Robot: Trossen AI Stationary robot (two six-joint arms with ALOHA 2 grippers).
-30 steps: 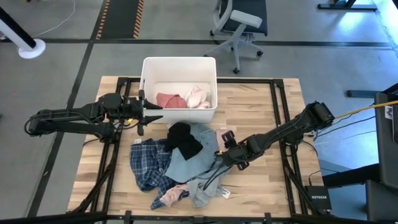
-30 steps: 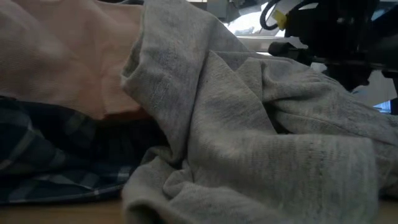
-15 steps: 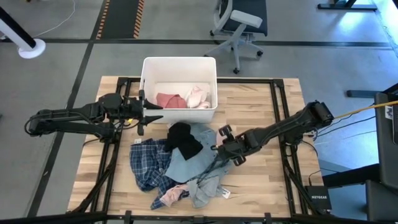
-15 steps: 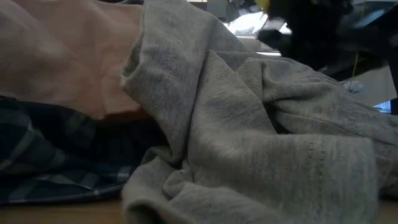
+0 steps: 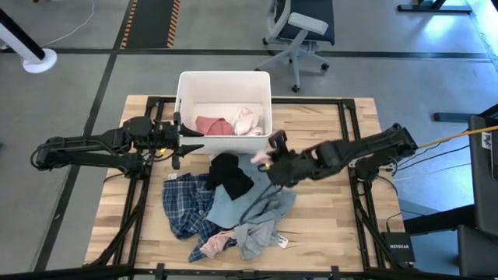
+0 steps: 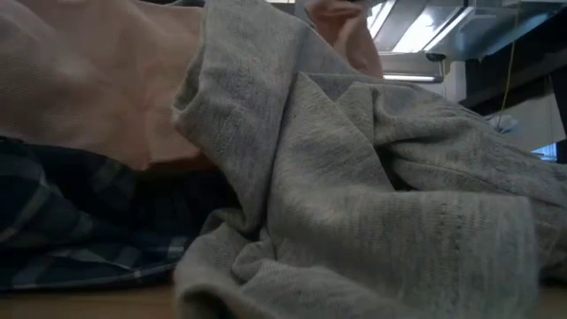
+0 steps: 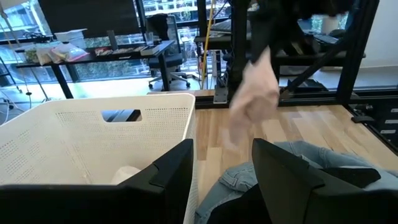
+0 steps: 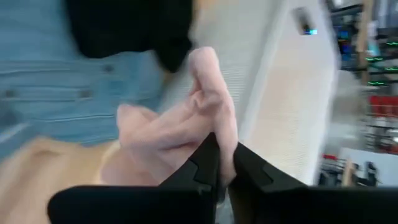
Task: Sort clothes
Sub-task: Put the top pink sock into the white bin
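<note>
High view first: we see the right hand at the frame's centre, just below the lower right corner of the white bin, and it is clamped shut on a small pale pink piece. Right wrist view confirms it for us: the fingers are pinched together on the pink cloth, which bunches up above them against the blue denim and the black piece.

Over at centre left we find the left hand, hovering beside the bin's lower left corner with its fingers spread and nothing between them. From its wrist camera we catch the pink piece dangling in the air beyond the bin's wall.

On the worktop the heap sits below centre: the black piece on top, the grey-blue piece under it, the plaid shirt to the left. Inside the bin we spot a dark pink garment and a light one.

Low view gives us grey fabric across the middle and right, with pink cloth and dark plaid at left.
</note>
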